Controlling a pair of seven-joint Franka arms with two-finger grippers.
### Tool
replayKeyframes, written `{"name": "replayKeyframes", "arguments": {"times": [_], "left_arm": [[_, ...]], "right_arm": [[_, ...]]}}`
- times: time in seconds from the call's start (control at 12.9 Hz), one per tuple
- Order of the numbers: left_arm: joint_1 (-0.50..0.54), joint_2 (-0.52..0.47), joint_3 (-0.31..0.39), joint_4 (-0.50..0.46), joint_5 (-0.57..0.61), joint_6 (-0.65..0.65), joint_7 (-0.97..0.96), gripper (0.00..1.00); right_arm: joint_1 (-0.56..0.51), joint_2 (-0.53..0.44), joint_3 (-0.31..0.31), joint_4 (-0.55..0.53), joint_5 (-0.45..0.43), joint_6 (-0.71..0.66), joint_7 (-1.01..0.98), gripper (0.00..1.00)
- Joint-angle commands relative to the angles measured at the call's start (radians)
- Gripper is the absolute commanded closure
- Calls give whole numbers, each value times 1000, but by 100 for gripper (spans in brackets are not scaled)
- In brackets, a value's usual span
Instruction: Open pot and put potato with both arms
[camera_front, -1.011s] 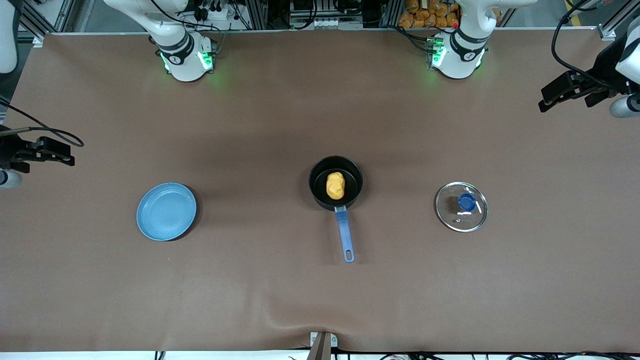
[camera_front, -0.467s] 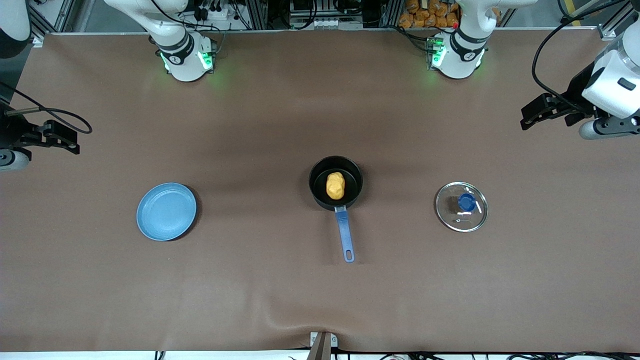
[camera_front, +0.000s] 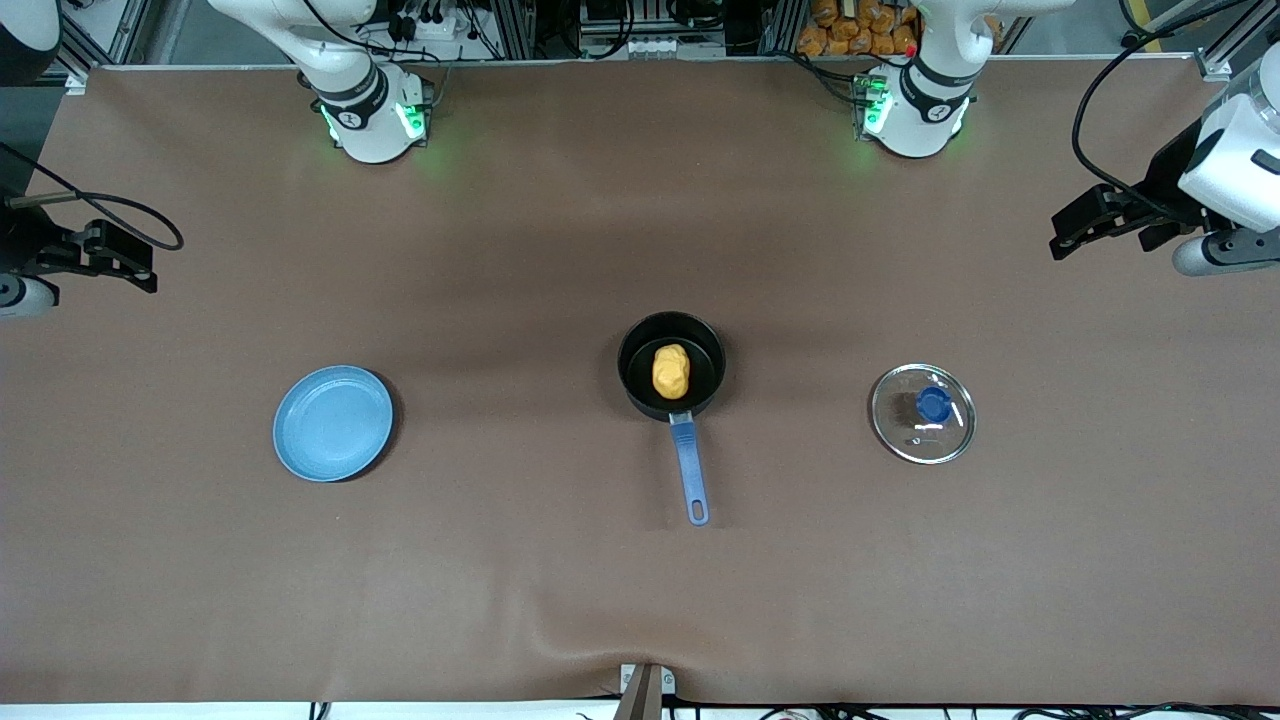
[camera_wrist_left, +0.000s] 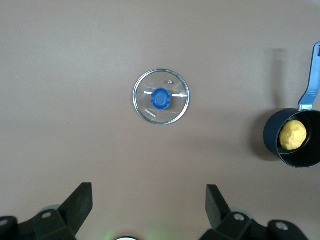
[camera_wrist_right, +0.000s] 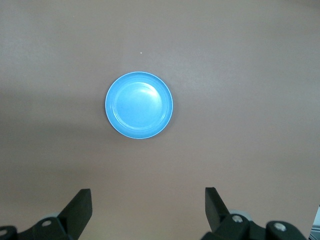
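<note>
Jaws wide apart on both grippers; potato (camera_front: 671, 371) in pot (camera_front: 700, 345); lid (camera_front: 922, 413) lettering illegible.

The front camera looks down from high across the table (camera_front: 640, 600), taking in its whole brown top, with the arm bases along the upper edge of the frame. Each wrist camera looks straight down from high above. The left wrist view shares the lid (camera_wrist_left: 161, 96) and pot (camera_wrist_left: 295, 137) with it; the right wrist view shares the plate (camera_wrist_right: 139, 104).
</note>
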Motion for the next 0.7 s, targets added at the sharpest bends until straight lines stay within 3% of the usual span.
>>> {"name": "replayKeyframes", "arguments": {"times": [0.0,0.62], "left_arm": [[5,-19,-4,-6,21,8,17,0],[5,7,-5,43,21,10,17,0]], "right_arm": [[-9,-27,16,-23,-7,13,13,0],[-14,-25,10,11,38,-13,4,0]]}}
